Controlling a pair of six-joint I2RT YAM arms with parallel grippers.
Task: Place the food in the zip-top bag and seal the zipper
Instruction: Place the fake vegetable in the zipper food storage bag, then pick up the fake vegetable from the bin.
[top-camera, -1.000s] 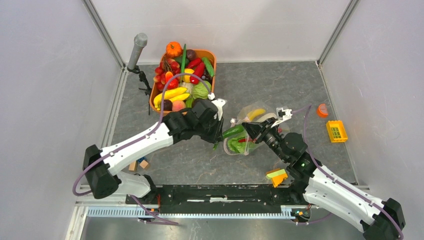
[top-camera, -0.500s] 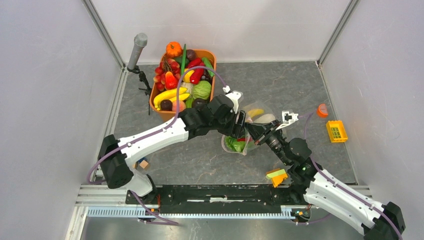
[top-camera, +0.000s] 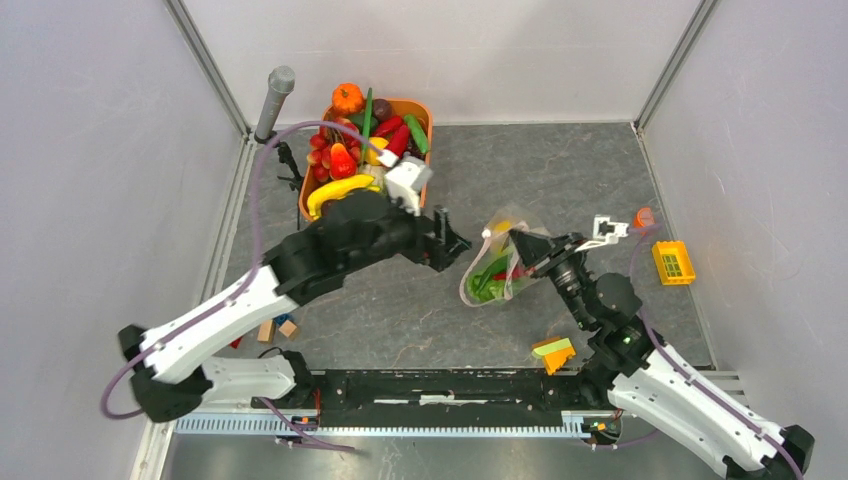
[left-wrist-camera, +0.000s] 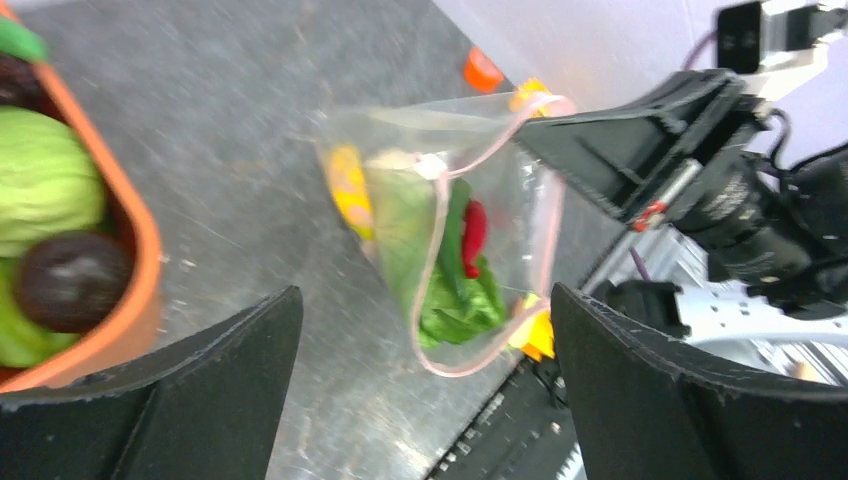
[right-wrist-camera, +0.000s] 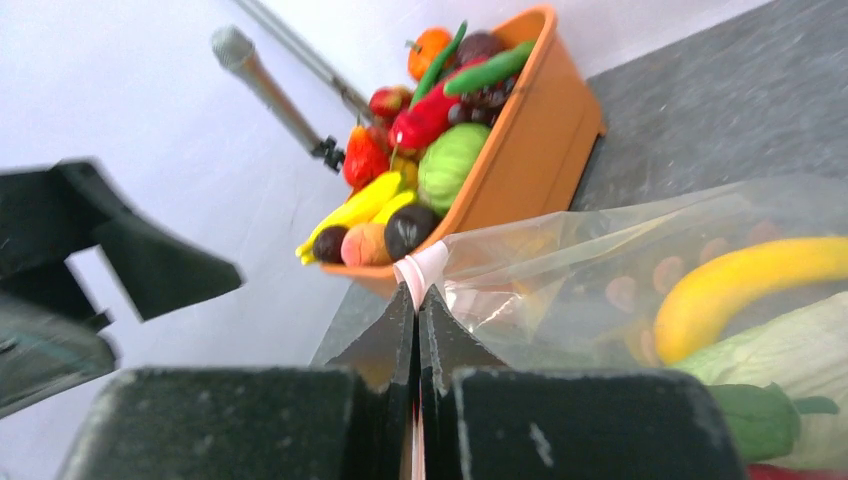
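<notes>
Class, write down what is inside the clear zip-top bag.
Through the zip-top bag show a yellow banana, a green-and-white leafy cabbage, a red chili and a slim green vegetable. Anything under the cabbage is covered.

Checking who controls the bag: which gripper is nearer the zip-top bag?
Right. The right gripper pinches the zip-top bag at its pink edge; the left gripper hangs open beside it, apart.

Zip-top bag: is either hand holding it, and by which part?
The right hand pinches the zip-top bag by its pink zipper strip; the left hand is open, holding nothing.
</notes>
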